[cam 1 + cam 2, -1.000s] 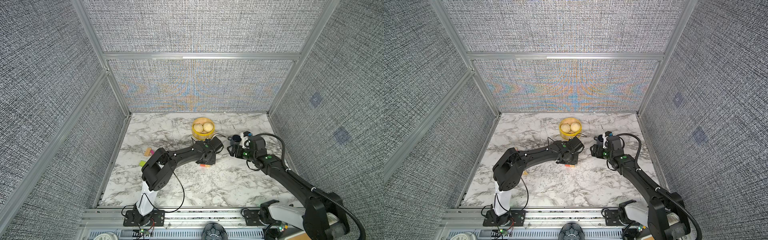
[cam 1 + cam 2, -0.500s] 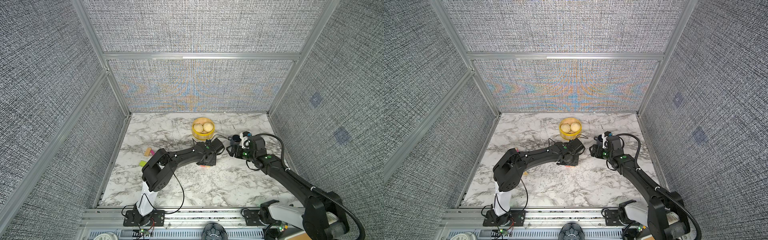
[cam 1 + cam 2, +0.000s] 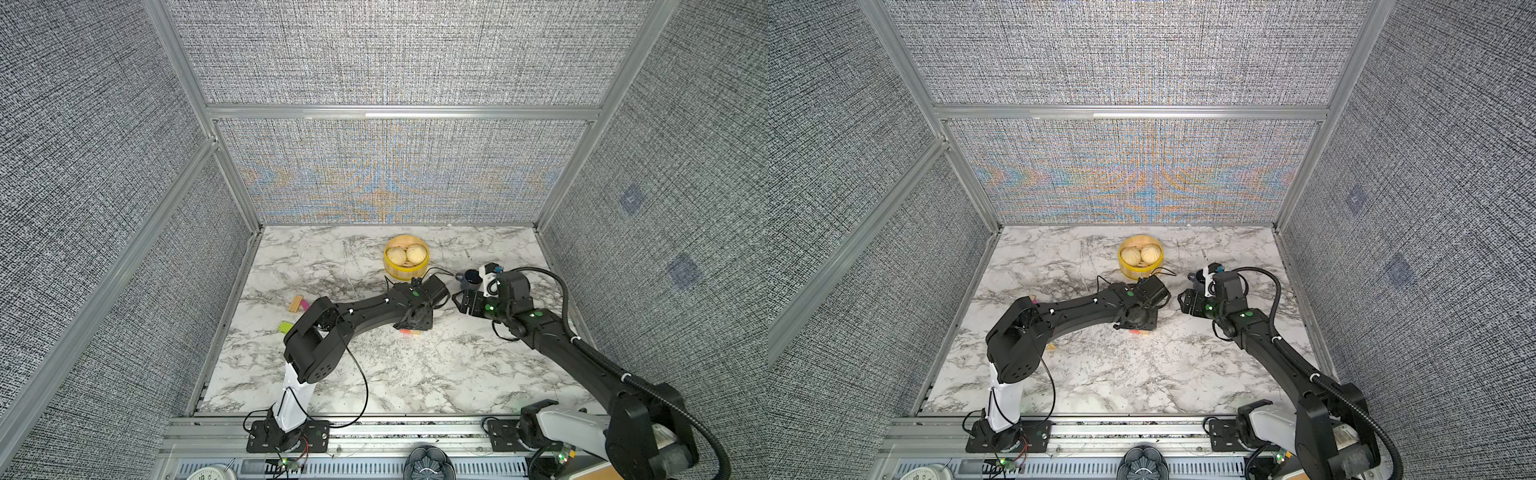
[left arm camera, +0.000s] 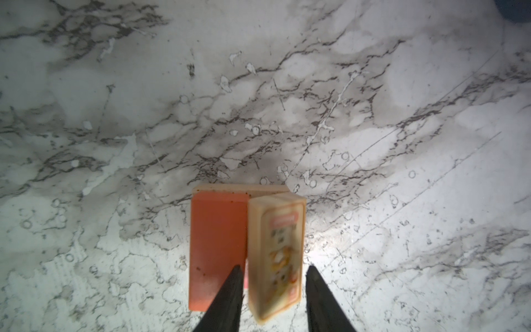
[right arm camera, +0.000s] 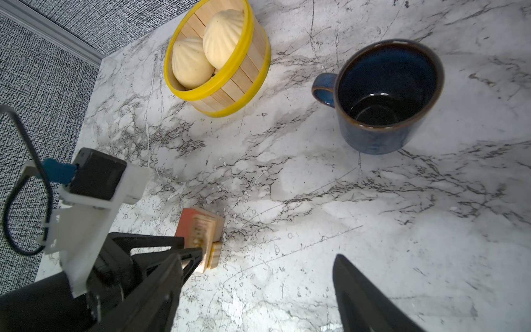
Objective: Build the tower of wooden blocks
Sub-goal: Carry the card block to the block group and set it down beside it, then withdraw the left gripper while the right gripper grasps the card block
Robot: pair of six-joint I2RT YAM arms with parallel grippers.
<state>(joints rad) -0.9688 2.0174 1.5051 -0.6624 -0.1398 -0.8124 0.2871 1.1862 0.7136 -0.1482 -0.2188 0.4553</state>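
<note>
The tower's base is an orange slab (image 4: 218, 247) lying flat over a tan piece (image 4: 230, 188) on the marble. A tan wood block (image 4: 275, 253) with a printed picture stands on its long edge along the slab, slightly tilted and blurred. My left gripper (image 4: 274, 267) straddles this block with its jaws open, and a thin gap shows on each side. In both top views the left gripper (image 3: 415, 322) covers most of the stack (image 3: 409, 331). My right gripper (image 5: 264, 267) hangs open and empty to the stack's right, near the mug.
A yellow steamer basket (image 3: 406, 259) with buns stands behind the stack. A dark blue mug (image 5: 388, 95) stands by the right gripper. Loose tan (image 3: 296, 303), pink (image 3: 305, 306) and lime green (image 3: 285, 327) blocks lie at the left by the left arm's elbow.
My left gripper's jaws have parted a little around the printed tan block. Both arms stay about where they were.
</note>
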